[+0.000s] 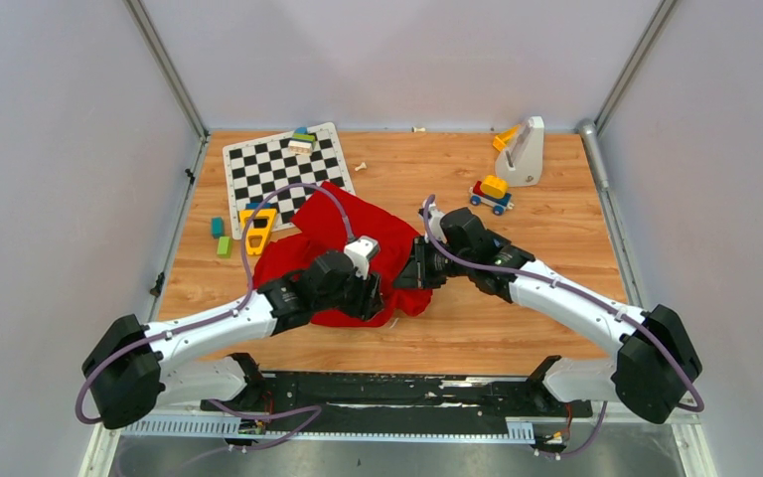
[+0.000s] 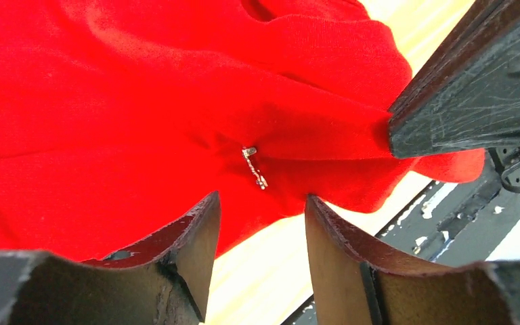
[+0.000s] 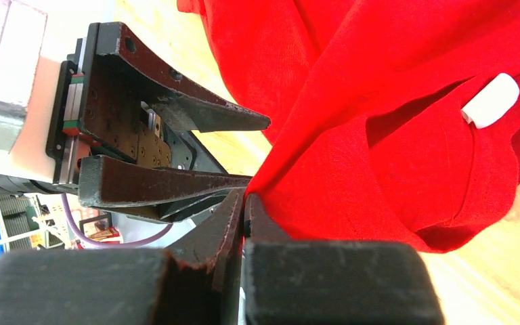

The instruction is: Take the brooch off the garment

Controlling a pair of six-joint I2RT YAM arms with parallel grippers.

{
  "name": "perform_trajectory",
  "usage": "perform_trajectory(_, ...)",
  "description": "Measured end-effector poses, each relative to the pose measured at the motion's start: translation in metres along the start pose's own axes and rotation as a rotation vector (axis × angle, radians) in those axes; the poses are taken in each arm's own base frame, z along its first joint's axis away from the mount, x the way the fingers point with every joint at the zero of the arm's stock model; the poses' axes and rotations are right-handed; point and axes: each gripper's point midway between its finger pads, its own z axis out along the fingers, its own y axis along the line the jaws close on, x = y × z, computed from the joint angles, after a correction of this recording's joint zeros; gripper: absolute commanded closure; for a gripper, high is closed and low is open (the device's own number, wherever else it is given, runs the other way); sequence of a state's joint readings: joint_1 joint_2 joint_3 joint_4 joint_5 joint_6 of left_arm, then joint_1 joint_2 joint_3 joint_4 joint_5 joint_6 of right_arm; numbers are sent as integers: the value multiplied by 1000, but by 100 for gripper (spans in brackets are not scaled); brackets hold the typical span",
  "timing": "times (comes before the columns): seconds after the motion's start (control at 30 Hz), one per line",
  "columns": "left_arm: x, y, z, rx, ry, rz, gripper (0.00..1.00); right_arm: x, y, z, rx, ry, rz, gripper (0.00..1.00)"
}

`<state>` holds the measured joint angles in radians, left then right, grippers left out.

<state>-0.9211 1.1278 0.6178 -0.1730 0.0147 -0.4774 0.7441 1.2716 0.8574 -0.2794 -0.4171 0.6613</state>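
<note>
The red garment [image 1: 358, 224] lies bunched on the wooden table between my two arms. A small silver brooch [image 2: 254, 167] is pinned into a fold of the cloth [image 2: 142, 101]. My left gripper [image 2: 261, 203] is open just below the brooch, one finger on each side, nothing between them. In the top view it [image 1: 373, 298] sits at the garment's near edge. My right gripper [image 3: 245, 198] is shut on a pinched edge of the garment [image 3: 379, 135], pulling the fold taut. Its black finger [image 2: 474, 88] shows to the right of the brooch.
A checkerboard [image 1: 283, 164] with blocks on it lies at the back left. A yellow toy [image 1: 257, 229] and green blocks [image 1: 221, 238] sit left of the garment. A toy car [image 1: 492, 192] and a white stand [image 1: 523, 151] are at the back right. A white tag [image 3: 491, 100] shows inside the garment.
</note>
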Motion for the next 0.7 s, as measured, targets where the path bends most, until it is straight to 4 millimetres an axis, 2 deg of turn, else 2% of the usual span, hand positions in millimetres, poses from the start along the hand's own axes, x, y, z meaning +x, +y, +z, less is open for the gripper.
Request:
perform_trajectory(0.1,-2,-2,0,10,-10,-13,58,0,0,0,1,2,2,100)
perform_trajectory(0.23,-2,-2,5,7,-10,-23,64,0,0,0,1,2,4,100)
perform_trajectory(0.37,7,2,15,-12,27,-34,68,0,0,0,1,2,4,100)
perform_trajectory(0.43,12,4,19,-21,43,-38,73,0,0,0,1,2,4,100)
perform_trajectory(0.53,14,7,24,-36,51,-43,86,0,0,0,1,1,4,100)
perform_trajectory(0.7,12,12,25,-64,39,-44,96,0,0,1,1,1,4,100)
